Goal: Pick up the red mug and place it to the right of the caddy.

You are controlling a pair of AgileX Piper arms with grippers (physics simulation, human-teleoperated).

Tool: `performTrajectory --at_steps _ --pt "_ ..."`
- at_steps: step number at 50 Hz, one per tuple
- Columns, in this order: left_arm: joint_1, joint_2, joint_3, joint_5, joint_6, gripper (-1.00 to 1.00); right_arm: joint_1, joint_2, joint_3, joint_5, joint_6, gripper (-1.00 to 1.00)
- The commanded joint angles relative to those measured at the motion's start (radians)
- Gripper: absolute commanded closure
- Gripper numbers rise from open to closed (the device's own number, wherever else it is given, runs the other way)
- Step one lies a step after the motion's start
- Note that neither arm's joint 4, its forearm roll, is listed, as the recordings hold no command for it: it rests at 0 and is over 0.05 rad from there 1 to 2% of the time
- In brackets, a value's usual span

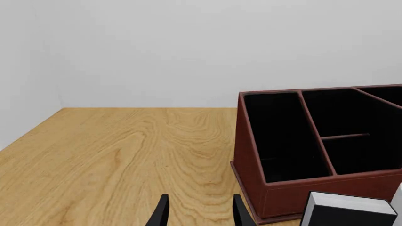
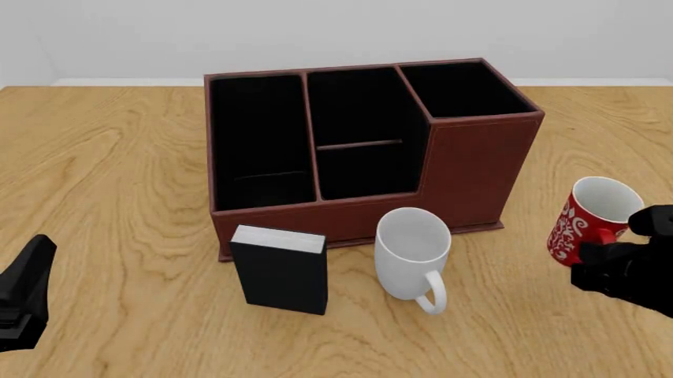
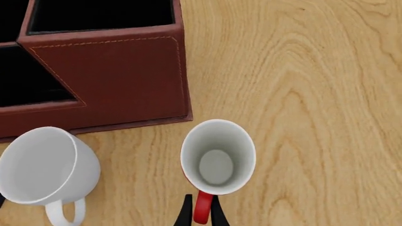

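Fingers of the right gripper (image 3: 201,212) sit narrow, pinched on the red handle of the small red ceramic mug with white swirly lettering (image 2: 587,219); the handle shows squeezed between the two dark fingertips (image 3: 185,213) in the right wrist view. The mug's white inside (image 3: 217,165) opens just beyond those fingertips, mouth facing the wrist camera. In the front view the mug tilts, rim away from the caddy side, body touching the black gripper mass; whether its base touches the wooden table (image 2: 116,197) I cannot tell.

The large reddish-brown leather-look caddy with black-lined compartments (image 2: 478,169) stands beyond and to the left of the right fingers, near the held mug but apart from it, taller section nearest. A larger plain white mug (image 2: 412,252) stands left of the right fingers, just in front of the caddy, handle pointing toward the arms' side. A small black box with a white top (image 2: 280,269) stands further left, upright, close to the caddy's front edge.

The left gripper (image 1: 197,212) has its fingers spread apart with nothing between them, only bare wood grain ahead of the tips. The caddy lies off to the side of those fingers, well clear. In the front view this gripper (image 2: 24,295) sits at the near left edge.
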Motion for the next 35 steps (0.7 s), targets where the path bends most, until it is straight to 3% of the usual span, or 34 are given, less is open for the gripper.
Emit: performTrajectory --at_steps 1,11,35 --pt "0.000 0.000 0.000 0.000 0.000 -1.00 -0.058 0.153 -0.068 -0.141 -0.126 1.00" --pt "0.000 0.000 0.000 0.000 0.000 -1.00 -0.091 0.329 -0.155 -0.259 -0.200 1.00" --pt "0.000 0.000 0.000 0.000 0.000 -1.00 -0.088 0.652 -0.296 -0.428 -0.179 1.00"
